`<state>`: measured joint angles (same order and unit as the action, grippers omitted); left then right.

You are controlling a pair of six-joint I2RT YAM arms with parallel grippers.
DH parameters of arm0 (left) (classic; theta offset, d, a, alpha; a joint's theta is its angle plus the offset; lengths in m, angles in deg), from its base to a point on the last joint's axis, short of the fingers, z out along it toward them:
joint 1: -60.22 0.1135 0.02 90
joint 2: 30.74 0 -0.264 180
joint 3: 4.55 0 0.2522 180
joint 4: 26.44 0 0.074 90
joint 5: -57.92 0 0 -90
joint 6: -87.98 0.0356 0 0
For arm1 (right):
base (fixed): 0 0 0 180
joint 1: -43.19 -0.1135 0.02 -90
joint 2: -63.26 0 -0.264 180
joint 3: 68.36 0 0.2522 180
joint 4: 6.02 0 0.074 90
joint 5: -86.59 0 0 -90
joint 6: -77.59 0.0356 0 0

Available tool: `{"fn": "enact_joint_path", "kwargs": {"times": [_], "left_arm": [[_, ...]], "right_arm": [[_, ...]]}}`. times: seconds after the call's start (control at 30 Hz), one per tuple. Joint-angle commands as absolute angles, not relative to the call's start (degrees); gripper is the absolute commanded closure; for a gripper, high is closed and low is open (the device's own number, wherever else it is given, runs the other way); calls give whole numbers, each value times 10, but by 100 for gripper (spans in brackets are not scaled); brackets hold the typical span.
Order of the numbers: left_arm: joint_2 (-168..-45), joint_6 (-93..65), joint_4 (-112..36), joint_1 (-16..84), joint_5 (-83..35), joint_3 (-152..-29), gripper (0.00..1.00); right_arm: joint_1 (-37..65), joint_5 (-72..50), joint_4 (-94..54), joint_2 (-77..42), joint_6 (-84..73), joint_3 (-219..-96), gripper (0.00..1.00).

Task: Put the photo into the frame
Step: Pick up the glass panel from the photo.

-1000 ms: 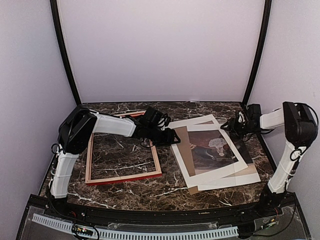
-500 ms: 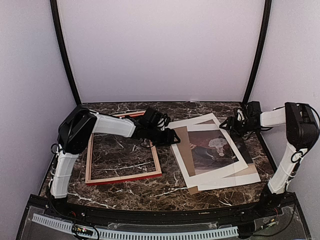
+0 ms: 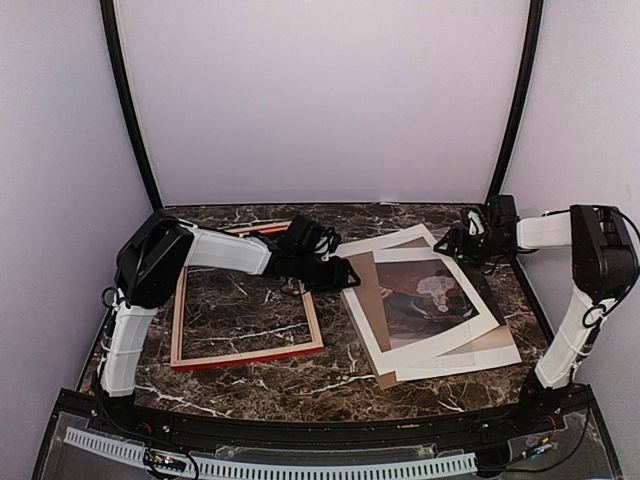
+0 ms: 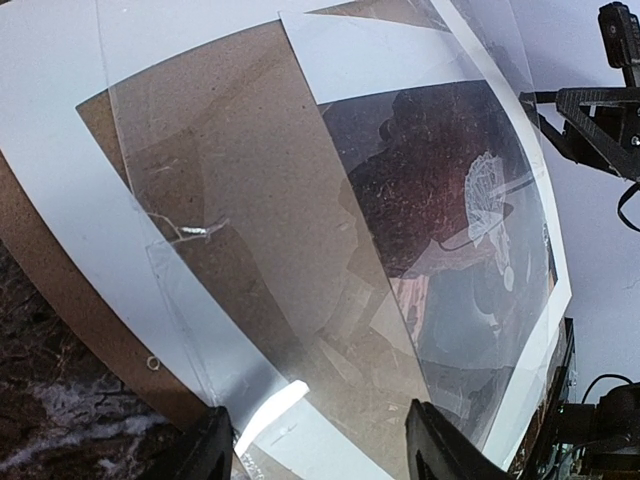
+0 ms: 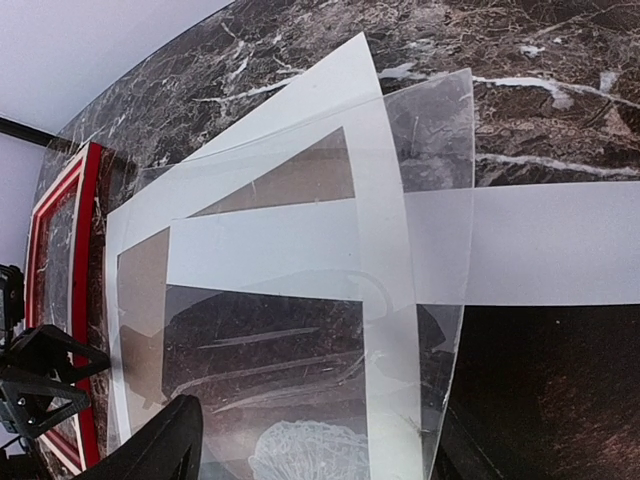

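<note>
The photo [image 3: 428, 296], a dark sepia print with a pale figure and white margin, lies face up on a loose stack at the table's right. The frame [image 3: 246, 356] lies flat at the left, its red face towards the table and its pale wood back up. My left gripper [image 3: 345, 274] hovers at the stack's left edge, partly open, with only paper and clear sheet beneath its fingers [image 4: 212, 452]. My right gripper [image 3: 453, 243] is open at the stack's far right corner. In the right wrist view the photo [image 5: 262, 340] lies under the jaws and the frame [image 5: 86, 200] shows red at the left.
Under and around the photo lie a plain brown board [image 3: 366, 290], a white mat [image 3: 450, 356] and a clear transparent sheet [image 4: 250, 200], all fanned askew. Black corner posts and pale walls close in the dark marble table [image 3: 300, 385]. The right arm's gripper [image 4: 600, 110] faces the left one across the stack.
My right gripper has moved slightly up and towards the back, over the stack's far right corner, and its jaws have spread wider. The left arm and the frame have not moved.
</note>
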<state>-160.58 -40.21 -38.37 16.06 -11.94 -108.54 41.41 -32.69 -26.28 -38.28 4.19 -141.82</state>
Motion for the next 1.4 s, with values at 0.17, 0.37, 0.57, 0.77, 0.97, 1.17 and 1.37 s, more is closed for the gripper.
{"fn": "enact_joint_path", "kwargs": {"times": [0.17,0.37,0.57,0.77,0.97,1.17,1.37], "left_arm": [[-1618,-407,-443,156,-125,-1055,38],[-1618,-408,-441,156,-124,-1054,38],[-1618,-408,-439,156,-124,-1052,38],[-1618,-407,-438,156,-124,-1053,38],[-1618,-406,-440,156,-124,-1052,38],[-1618,-406,-440,156,-123,-1052,38],[-1618,-405,-439,156,-123,-1051,39]], "right_arm": [[391,-308,-283,-359,12,-1438,22],[383,-287,-291,-358,4,-1447,16],[378,-278,-296,-357,-3,-1453,10],[372,-261,-298,-354,-12,-1458,8],[366,-249,-293,-353,-18,-1461,4],[361,-231,-289,-348,-26,-1462,1],[358,-230,-277,-341,-28,-1458,1]]}}
